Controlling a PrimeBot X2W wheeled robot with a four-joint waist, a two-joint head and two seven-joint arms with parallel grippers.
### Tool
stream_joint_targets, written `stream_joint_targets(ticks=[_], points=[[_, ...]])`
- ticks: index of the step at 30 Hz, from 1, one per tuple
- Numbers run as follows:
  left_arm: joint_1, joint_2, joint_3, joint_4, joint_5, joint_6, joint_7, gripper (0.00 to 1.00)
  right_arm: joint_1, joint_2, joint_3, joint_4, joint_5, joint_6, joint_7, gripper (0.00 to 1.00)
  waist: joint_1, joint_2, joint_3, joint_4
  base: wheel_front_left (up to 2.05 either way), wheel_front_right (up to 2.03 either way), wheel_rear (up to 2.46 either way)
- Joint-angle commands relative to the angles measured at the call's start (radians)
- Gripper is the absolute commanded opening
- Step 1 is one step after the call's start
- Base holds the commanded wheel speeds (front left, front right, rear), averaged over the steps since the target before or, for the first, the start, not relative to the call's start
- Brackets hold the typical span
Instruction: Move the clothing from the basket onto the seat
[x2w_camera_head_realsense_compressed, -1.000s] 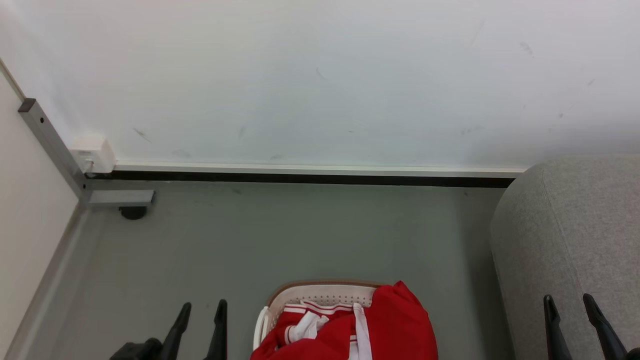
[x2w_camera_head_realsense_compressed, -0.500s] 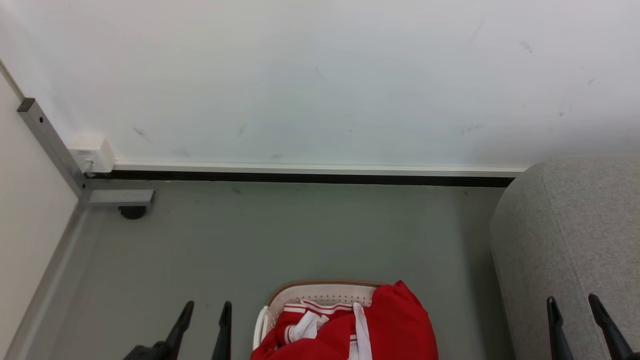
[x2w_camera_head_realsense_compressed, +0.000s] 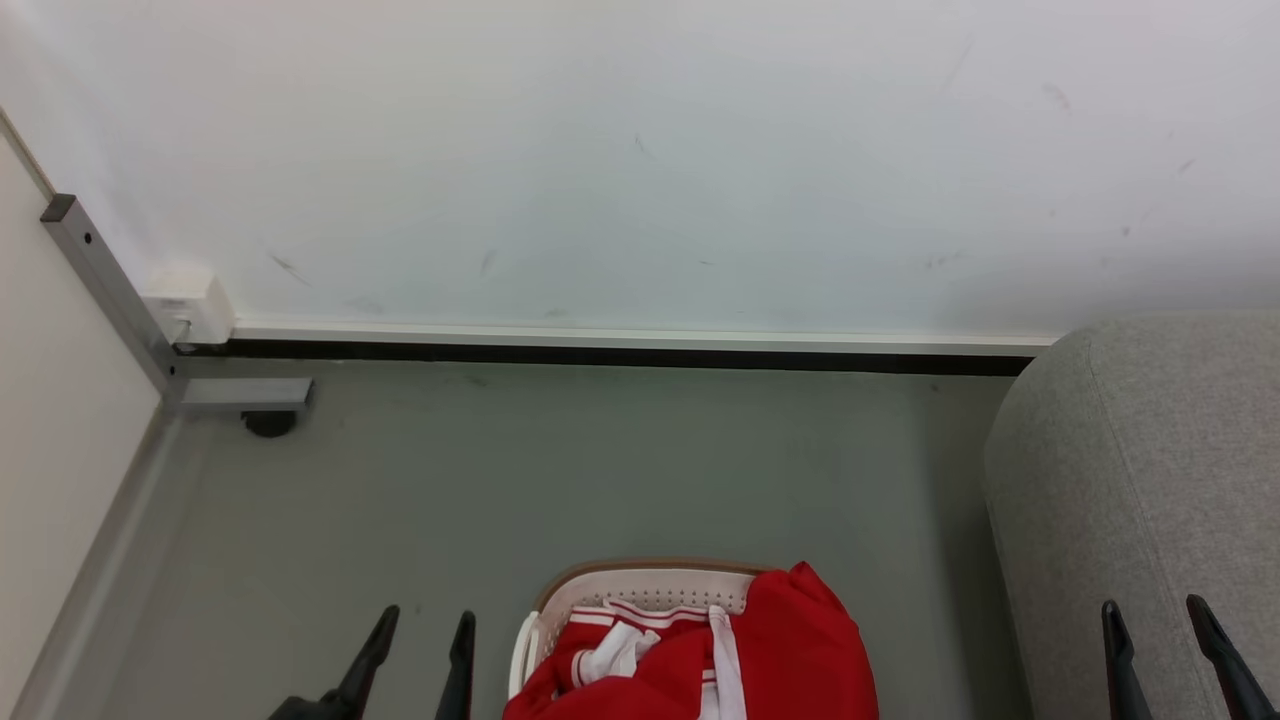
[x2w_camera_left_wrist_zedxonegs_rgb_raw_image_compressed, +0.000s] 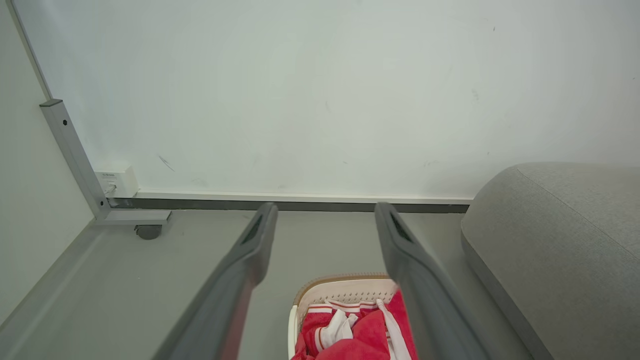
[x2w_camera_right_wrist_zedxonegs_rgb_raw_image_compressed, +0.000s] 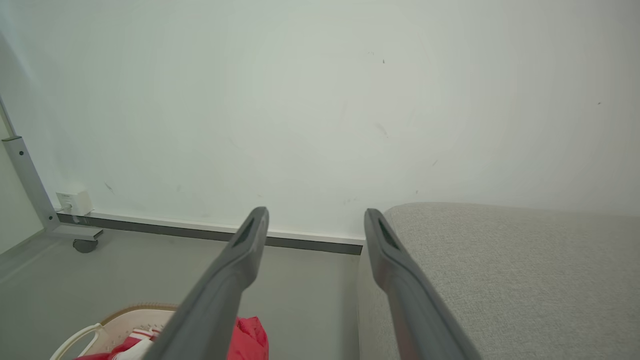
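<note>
The clothing (x2w_camera_head_realsense_compressed: 770, 650), bright red with white stripes and trim, is heaped in the white basket (x2w_camera_head_realsense_compressed: 640, 585) with a brown rim at the bottom centre of the head view. Its right side bulges over the rim. The grey seat (x2w_camera_head_realsense_compressed: 1140, 470) rises at the right. My left gripper (x2w_camera_head_realsense_compressed: 425, 625) hangs open just left of the basket, with nothing between its fingers. My right gripper (x2w_camera_head_realsense_compressed: 1155, 615) is open in front of the seat. In the left wrist view the basket (x2w_camera_left_wrist_zedxonegs_rgb_raw_image_compressed: 332, 290) and the clothing (x2w_camera_left_wrist_zedxonegs_rgb_raw_image_compressed: 360, 335) lie below my open left gripper (x2w_camera_left_wrist_zedxonegs_rgb_raw_image_compressed: 325, 212). The right wrist view has my open right gripper (x2w_camera_right_wrist_zedxonegs_rgb_raw_image_compressed: 315, 215) beside the seat (x2w_camera_right_wrist_zedxonegs_rgb_raw_image_compressed: 500, 270).
A white wall with a dark baseboard (x2w_camera_head_realsense_compressed: 600, 355) closes off the far side of the grey floor. A metal frame post with a caster (x2w_camera_head_realsense_compressed: 265, 420) and a small white box (x2w_camera_head_realsense_compressed: 190, 305) stand at the far left corner.
My left gripper has shifted a little to the right, nearer the basket, and sits lower in the view. My right gripper has shifted slightly right and lower. The clothing and basket have not moved.
</note>
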Motion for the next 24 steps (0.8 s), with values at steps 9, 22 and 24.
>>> stream_joint_targets(ticks=[9,22,24], points=[[0.000,0.006,0.006,-0.005,0.008,0.000,-0.001,1.00,-0.013,0.006,-0.020,0.005,0.017,0.001,0.000,1.00,0.0000,0.0000,0.008,-0.009,0.00,0.00,0.00],[-0.126,0.009,-0.073,0.066,0.042,-0.017,0.004,1.00,-0.072,0.021,-0.016,-0.016,0.022,0.001,0.000,1.00,0.0000,0.0000,0.107,-0.070,0.00,0.00,0.00],[-0.171,0.009,-0.111,0.113,0.060,-0.021,0.026,1.00,-0.085,0.026,-0.009,-0.019,0.021,0.001,0.000,1.00,0.0000,0.0000,0.126,-0.083,0.00,0.00,0.00]])
